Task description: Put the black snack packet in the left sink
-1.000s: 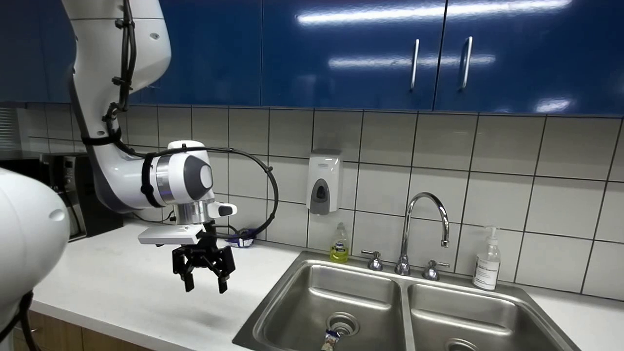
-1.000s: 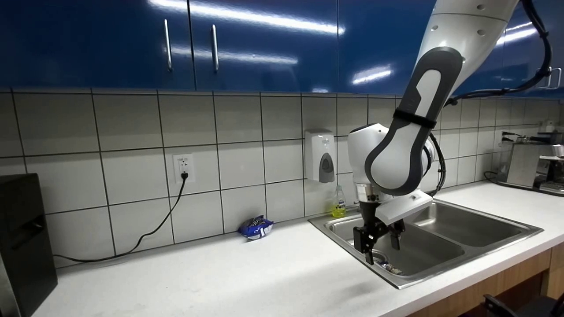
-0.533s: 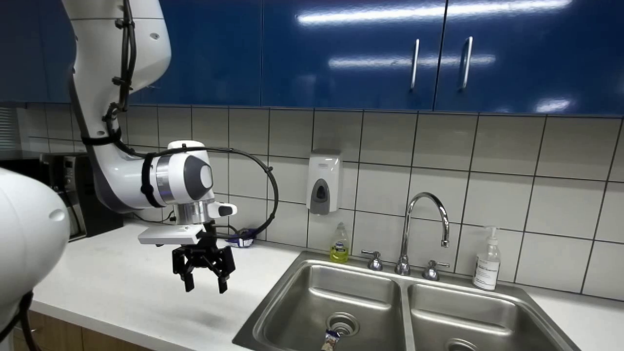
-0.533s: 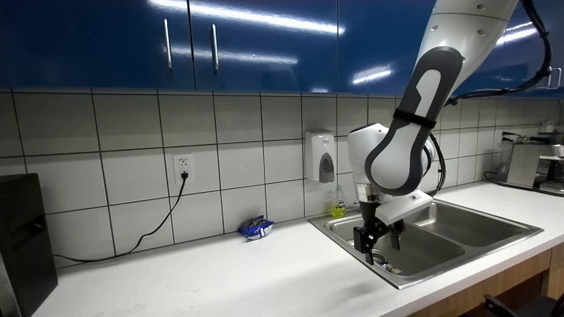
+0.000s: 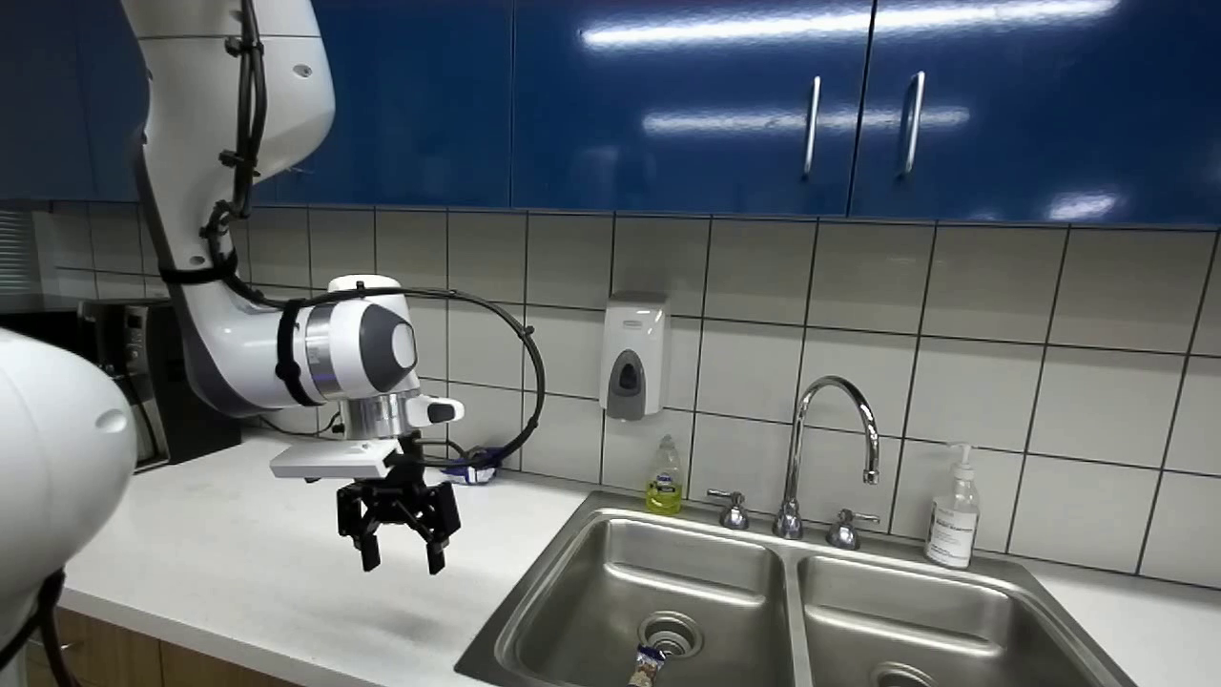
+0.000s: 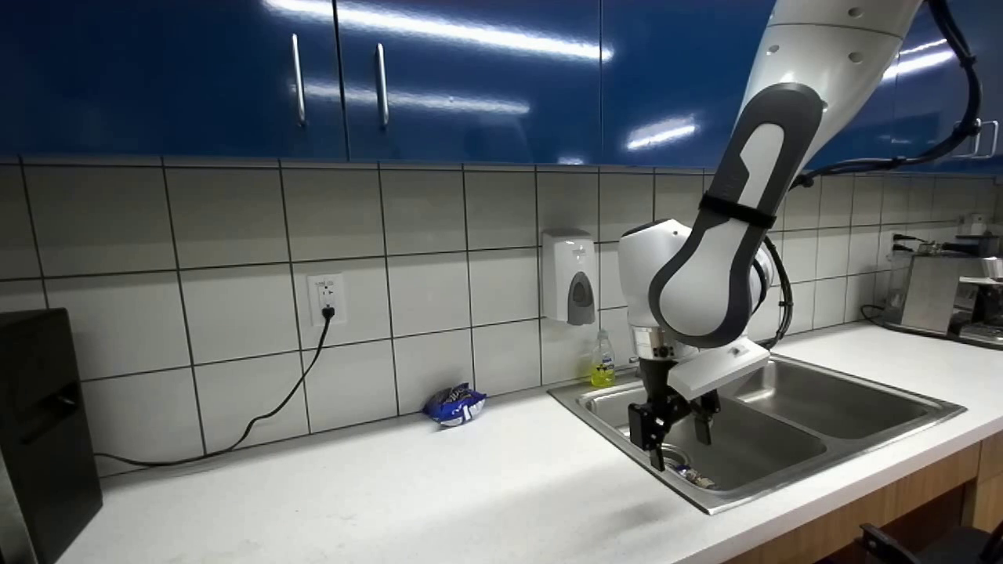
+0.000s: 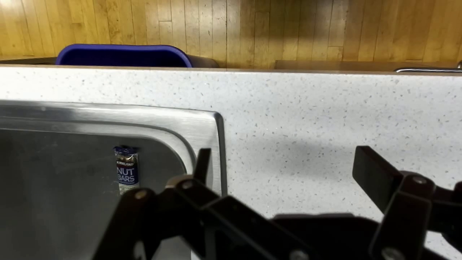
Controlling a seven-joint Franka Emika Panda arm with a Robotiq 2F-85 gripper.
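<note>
Snack packet, slim shiny rectangle, in steel left sink, jointed pincer spread wide above speckled counter

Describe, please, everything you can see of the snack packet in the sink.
The snack packet is a slim, shiny, plastic-looking wrapper, dark navy with brown and pale patches and white "NUT BARS" lettering. It lies printed side up in the left sink, close to the drain; whether they touch is unclear. Nothing grips it. In the wrist view, the end effector hides one end.
</note>
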